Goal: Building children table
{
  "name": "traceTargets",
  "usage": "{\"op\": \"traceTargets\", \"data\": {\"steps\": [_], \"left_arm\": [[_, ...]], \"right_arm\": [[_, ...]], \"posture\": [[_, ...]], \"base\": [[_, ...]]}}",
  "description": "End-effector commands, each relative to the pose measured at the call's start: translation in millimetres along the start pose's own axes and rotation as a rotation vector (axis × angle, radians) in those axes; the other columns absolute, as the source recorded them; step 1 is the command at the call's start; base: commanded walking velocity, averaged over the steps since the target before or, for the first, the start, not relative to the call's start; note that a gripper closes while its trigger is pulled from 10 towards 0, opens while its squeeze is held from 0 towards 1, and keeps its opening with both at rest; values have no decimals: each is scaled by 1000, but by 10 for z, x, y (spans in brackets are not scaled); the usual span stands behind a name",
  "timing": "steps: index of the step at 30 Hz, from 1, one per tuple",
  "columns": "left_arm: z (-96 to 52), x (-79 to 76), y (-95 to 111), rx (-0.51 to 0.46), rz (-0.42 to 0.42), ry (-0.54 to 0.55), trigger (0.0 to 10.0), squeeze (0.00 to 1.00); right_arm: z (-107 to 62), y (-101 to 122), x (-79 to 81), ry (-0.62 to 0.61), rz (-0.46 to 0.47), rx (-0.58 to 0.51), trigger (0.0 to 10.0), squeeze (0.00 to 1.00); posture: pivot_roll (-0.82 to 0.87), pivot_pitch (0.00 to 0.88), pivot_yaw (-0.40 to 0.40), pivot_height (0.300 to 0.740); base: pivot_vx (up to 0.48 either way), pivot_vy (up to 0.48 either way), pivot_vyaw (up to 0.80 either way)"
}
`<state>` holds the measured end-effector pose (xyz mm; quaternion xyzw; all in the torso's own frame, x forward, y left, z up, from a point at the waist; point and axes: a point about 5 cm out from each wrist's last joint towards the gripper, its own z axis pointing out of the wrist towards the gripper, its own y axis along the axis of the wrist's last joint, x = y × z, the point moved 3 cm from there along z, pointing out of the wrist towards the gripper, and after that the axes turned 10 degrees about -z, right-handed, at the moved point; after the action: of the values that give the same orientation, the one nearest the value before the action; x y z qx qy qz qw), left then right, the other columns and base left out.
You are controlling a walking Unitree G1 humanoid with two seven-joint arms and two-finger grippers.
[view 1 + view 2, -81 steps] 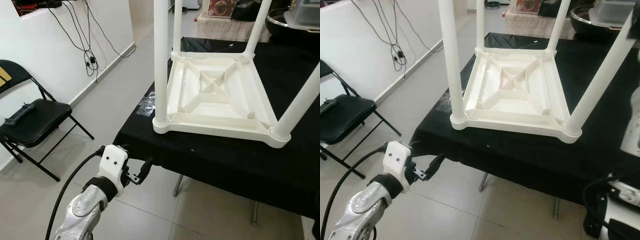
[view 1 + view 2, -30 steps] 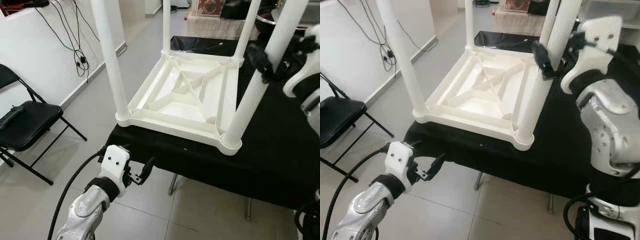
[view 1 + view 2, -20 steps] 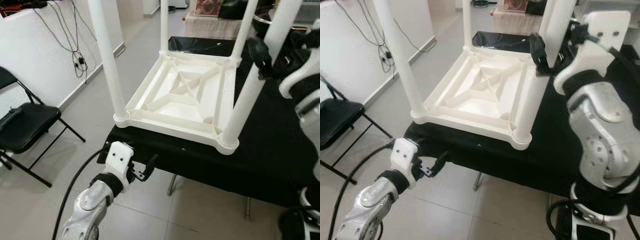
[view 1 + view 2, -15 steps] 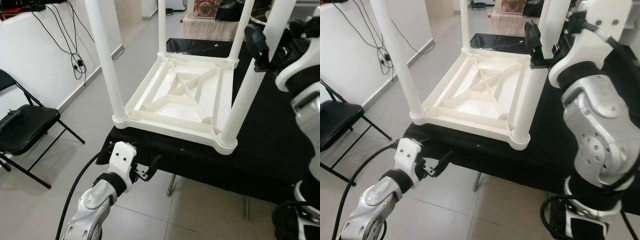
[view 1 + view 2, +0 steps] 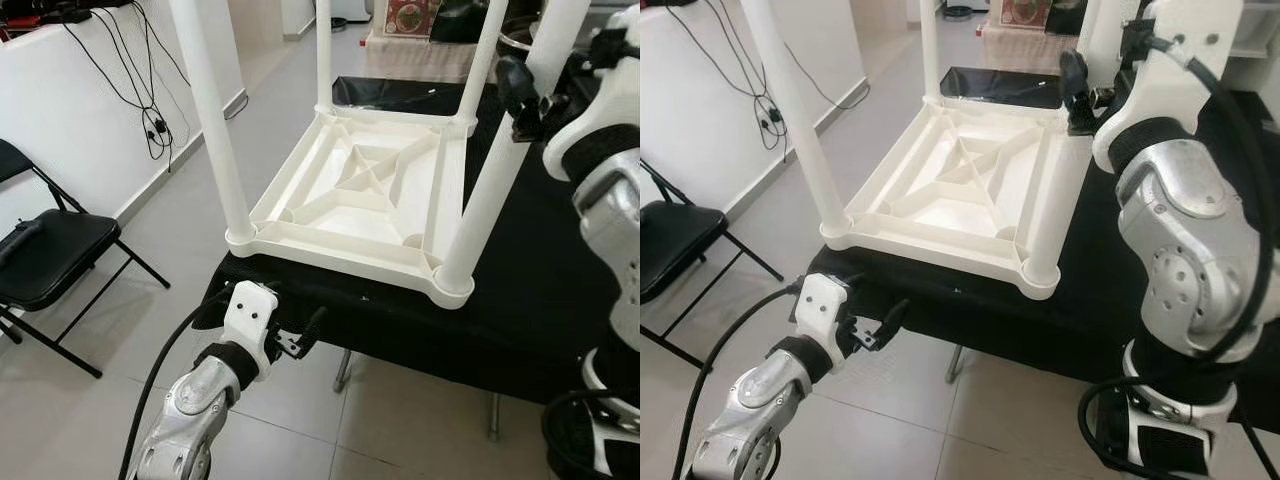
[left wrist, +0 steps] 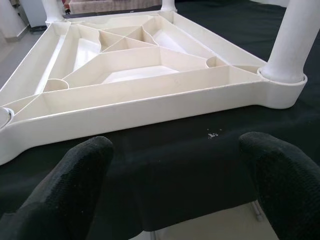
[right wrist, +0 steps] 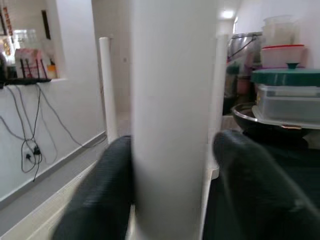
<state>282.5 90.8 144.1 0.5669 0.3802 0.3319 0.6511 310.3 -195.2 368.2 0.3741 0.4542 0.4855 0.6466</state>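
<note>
A white plastic children's table (image 5: 365,195) lay upside down in the upper middle of the frame, its ribbed underside up and four round white legs standing upward, on a black cloth-covered table (image 5: 560,290). The right gripper (image 7: 172,165), in the upper right, had its black fingers (image 7: 107,185) open on both sides of the near right white leg (image 5: 500,170). The left gripper (image 6: 175,185) hovered in the lower left, just below the cloth's edge, fingers spread and holding nothing. A black folding chair (image 5: 50,255) stood at the left edge.
</note>
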Motion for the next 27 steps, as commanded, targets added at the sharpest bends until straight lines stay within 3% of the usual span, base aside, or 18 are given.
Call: {"op": "traceTargets", "data": {"steps": [1,9,11,12,14,15,16,17,18,19,22,27], "left_arm": [[-15,4,-40,9,1,8,10000,0],[-25,4,-37,5,3,11,10000,0],[-29,2,-35,5,4,11,10000,0],[-29,2,-35,5,4,11,10000,0],[-30,-7,-35,5,3,8,10000,0],[-34,-19,-30,4,3,6,10000,0],[-34,-19,-30,4,3,6,10000,0],[-36,-25,-21,3,5,4,10000,0],[-54,-22,-2,2,11,7,10000,0],[-54,-22,-2,2,11,7,10000,0],[-152,43,35,6,23,40,10000,0],[-256,81,37,24,31,58,10000,0]], "right_arm": [[31,-47,-8,-16,-6,17,0,0],[77,-48,-73,-38,1,12,0,0],[116,-106,-285,-105,9,28,0,0],[116,-106,-285,-105,9,28,0,0],[188,-423,-700,-263,40,122,196,0],[198,-713,-986,-381,55,216,6118,0],[198,-713,-986,-381,55,216,6118,0],[168,-976,-1228,-484,89,298,9686,0],[100,-1160,-1436,-576,112,357,10000,0],[100,-1160,-1436,-576,112,357,10000,0],[-5,-1299,-1658,-665,135,397,10000,0],[-42,-1394,-1603,-648,148,426,10000,0]], "posture": [[-168,48,-14,740],[-160,45,-17,740],[-156,43,-16,740],[-156,43,-16,740],[-150,44,-13,740],[-130,51,-20,740],[-130,51,-20,740],[-130,51,-20,740],[-97,62,-33,740],[-97,62,-33,740],[-76,91,-32,740],[-55,116,-24,740]], "base": [[0,0,0],[0,0,0],[0,0,0],[0,0,0],[0,0,0],[0,0,0],[0,0,0],[0,0,0],[0,0,0],[0,0,0],[0,0,0],[0,0,0]]}}
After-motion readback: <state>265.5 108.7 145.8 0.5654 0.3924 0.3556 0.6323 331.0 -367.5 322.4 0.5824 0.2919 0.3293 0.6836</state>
